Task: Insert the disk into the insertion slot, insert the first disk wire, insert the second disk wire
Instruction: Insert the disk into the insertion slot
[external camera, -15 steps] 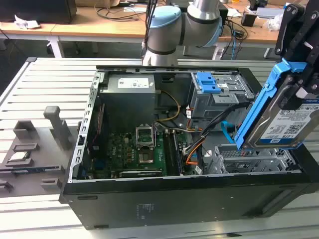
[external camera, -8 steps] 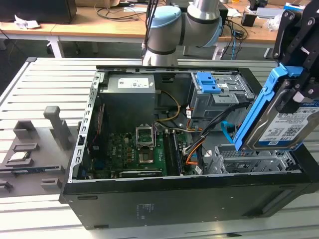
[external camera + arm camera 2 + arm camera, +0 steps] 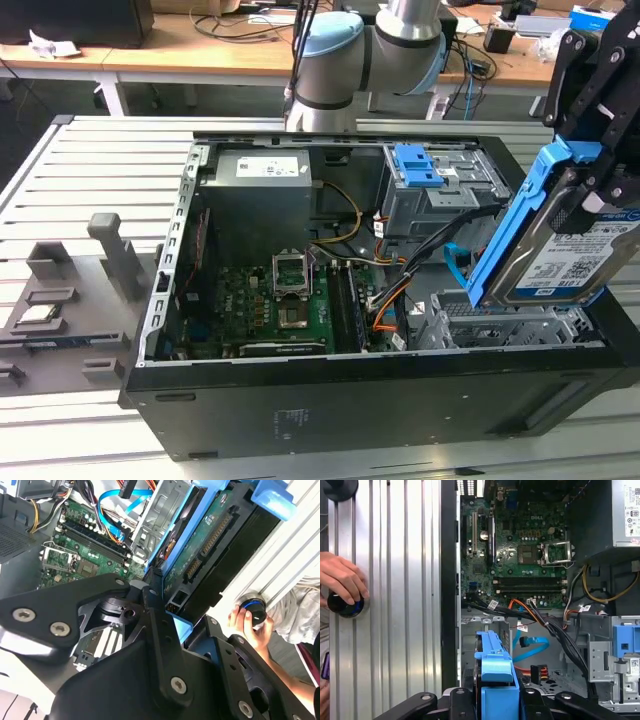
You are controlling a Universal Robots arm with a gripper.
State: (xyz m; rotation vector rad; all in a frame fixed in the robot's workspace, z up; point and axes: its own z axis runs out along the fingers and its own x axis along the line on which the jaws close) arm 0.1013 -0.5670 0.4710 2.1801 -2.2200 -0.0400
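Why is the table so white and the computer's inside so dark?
Second wrist view: glare bleaches the ribbed metal table nearly white; first wrist view: it gleams too; exterior view: the walls of the computer case shade the motherboard.

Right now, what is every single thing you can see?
computer case: one, black, on the table
table: one, silver, under the case
motherboard: one, green, inside the case
power supply: one, grey, inside the case
tall cage: one, grey, blue latch, inside the case
insertion slot: one, silver, under the disk
disk: one, silver, blue bracket, tilted above the slot
first disk wire: one, red-orange-black, by the slot
second disk wire: one, light blue, by the slot
person's hand: one, on a black knob
robot arm: one, silver-blue, behind the case
gripper: one, black, shut on the disk
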